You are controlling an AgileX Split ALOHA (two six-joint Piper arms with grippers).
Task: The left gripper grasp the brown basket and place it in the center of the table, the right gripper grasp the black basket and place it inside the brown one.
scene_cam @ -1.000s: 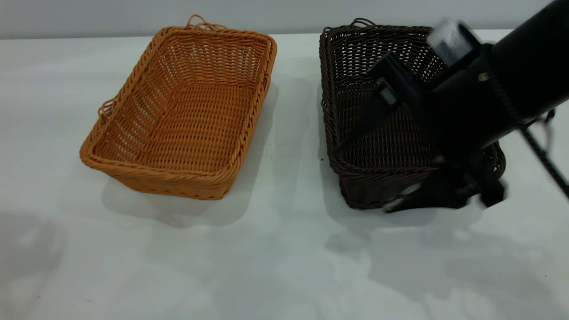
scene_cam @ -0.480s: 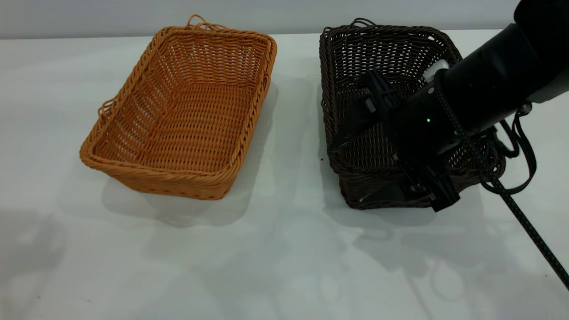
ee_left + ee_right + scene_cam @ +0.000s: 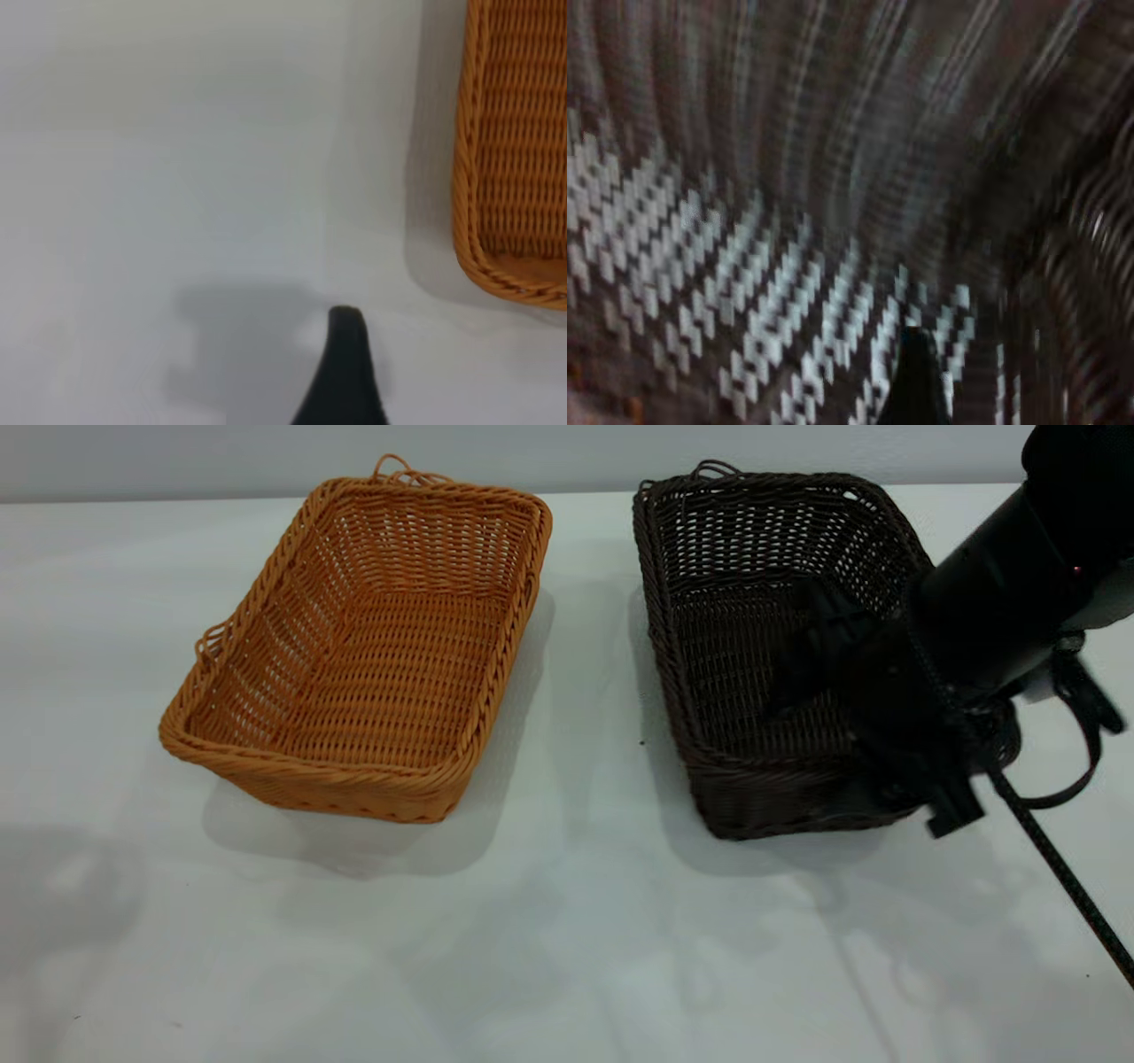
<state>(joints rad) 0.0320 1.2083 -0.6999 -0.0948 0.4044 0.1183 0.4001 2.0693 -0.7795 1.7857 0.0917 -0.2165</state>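
Observation:
The brown basket point(image 3: 363, 655) stands left of the middle of the table point(image 3: 567, 948); its corner point(image 3: 514, 177) shows in the left wrist view. My left gripper point(image 3: 416, 381) hovers over bare table beside that corner, open, with one dark fingertip point(image 3: 345, 345) showing; the exterior view leaves it out. The black basket point(image 3: 753, 602) stands on the right. My right gripper point(image 3: 873, 753) is low at the middle of its near wall, open. One finger point(image 3: 797, 673) is inside the basket and the other part point(image 3: 952, 815) outside the near wall. The right wrist view shows its weave point(image 3: 788, 177) close up behind one fingertip point(image 3: 914, 363).
A black cable point(image 3: 1063, 868) trails from the right arm over the table's right side. A strip of bare table point(image 3: 589, 673) separates the two baskets. The tabletop's front half lies open in front of both.
The right arm has swung back toward the right and dropped lower, taking its gripper from the black basket's near left part to the middle of its near wall. The black basket has shifted slightly.

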